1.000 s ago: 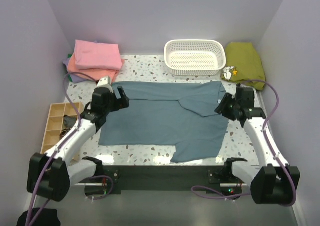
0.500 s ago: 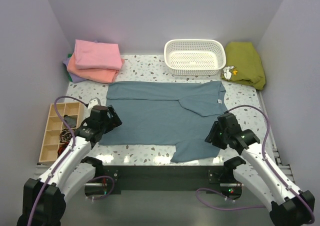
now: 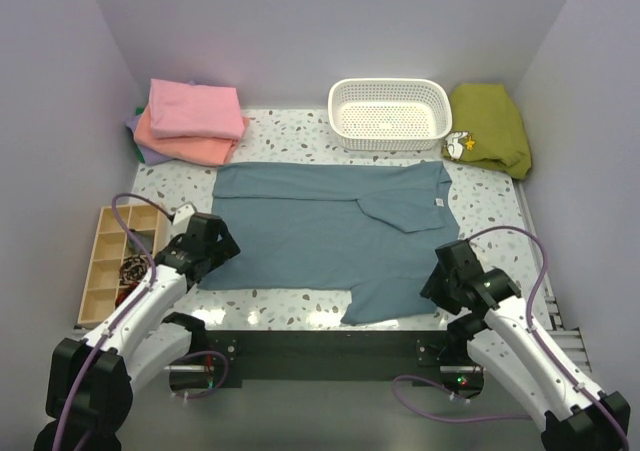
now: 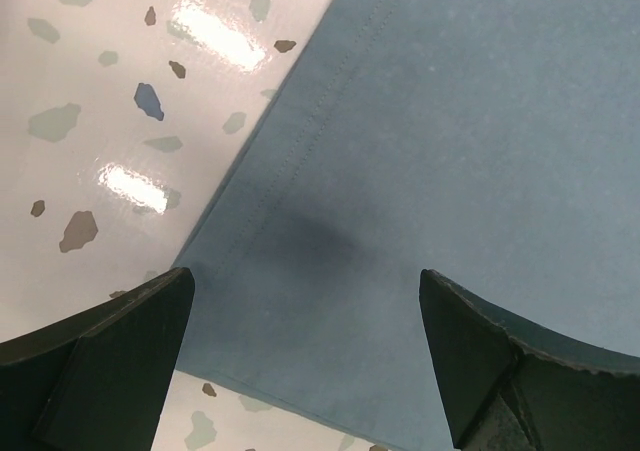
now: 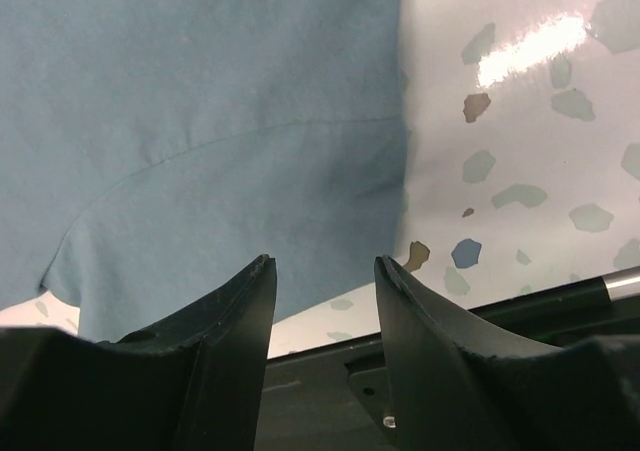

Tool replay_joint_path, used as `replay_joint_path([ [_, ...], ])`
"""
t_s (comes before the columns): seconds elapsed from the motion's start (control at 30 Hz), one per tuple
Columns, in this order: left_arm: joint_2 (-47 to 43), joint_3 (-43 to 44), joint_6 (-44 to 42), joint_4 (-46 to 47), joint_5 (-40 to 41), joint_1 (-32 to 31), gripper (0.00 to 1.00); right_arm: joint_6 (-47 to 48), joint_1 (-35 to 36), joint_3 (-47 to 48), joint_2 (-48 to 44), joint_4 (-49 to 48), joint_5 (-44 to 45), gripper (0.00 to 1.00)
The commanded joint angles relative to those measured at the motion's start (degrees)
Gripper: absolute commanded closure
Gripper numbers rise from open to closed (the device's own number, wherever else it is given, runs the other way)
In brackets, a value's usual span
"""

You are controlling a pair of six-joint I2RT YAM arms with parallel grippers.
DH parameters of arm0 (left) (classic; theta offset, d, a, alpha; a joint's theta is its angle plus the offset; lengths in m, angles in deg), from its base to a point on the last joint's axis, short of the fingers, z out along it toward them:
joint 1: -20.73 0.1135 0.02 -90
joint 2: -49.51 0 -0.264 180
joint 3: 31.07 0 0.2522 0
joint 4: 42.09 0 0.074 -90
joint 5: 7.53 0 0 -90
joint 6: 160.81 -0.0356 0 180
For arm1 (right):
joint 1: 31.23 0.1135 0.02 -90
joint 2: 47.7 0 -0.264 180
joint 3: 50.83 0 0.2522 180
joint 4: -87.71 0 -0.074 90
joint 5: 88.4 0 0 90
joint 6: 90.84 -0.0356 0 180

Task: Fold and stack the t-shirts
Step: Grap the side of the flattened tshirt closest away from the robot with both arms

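Observation:
A blue-grey t-shirt [image 3: 320, 231] lies spread flat mid-table, its small white neck label [image 3: 437, 202] towards the right. Folded pink [image 3: 195, 109], salmon-orange [image 3: 185, 147] and lavender [image 3: 148, 154] t-shirts sit stacked at the back left. My left gripper [image 3: 220, 244] hovers over the shirt's near left corner, and in the left wrist view that gripper [image 4: 305, 296] is wide open above the hem [image 4: 270, 186], holding nothing. Over the shirt's near right edge my right gripper [image 3: 438, 275] stands open; in the right wrist view this gripper [image 5: 322, 266] has only cloth [image 5: 200, 121] and table below it.
A white perforated basket [image 3: 390, 112] stands at the back centre. An olive-green garment [image 3: 490, 123] with a small white figure [image 3: 459, 145] lies at the back right. A wooden compartment tray [image 3: 112, 261] sits by the left wall. A black rail [image 3: 320, 356] runs along the table's near edge.
Both arms have drawn back from the shirt's far side to its near corners. The shirt itself has not moved, and both grippers stay empty.

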Motion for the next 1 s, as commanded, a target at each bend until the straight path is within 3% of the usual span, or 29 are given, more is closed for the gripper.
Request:
replay_joint_path([
  [0.0,0.20,0.90,2.06,-1.05,2.47,-0.20,0.00,-2.93,0.64,0.76,-0.09,3.07,0.75,0.53],
  [0.37,5.65,1.95,2.24,-1.32,1.95,-0.20,0.00,-3.99,1.52,2.17,7.12,3.87,-0.22,0.50],
  [0.9,7.76,-0.59,2.15,1.76,-0.60,-0.20,0.00,-4.70,1.43,-2.93,11.25,-6.33,-0.58,0.50],
  [0.97,7.59,-1.47,2.33,2.72,-0.95,-0.20,0.00,-4.26,1.52,-2.84,10.91,-6.94,-0.14,0.54],
])
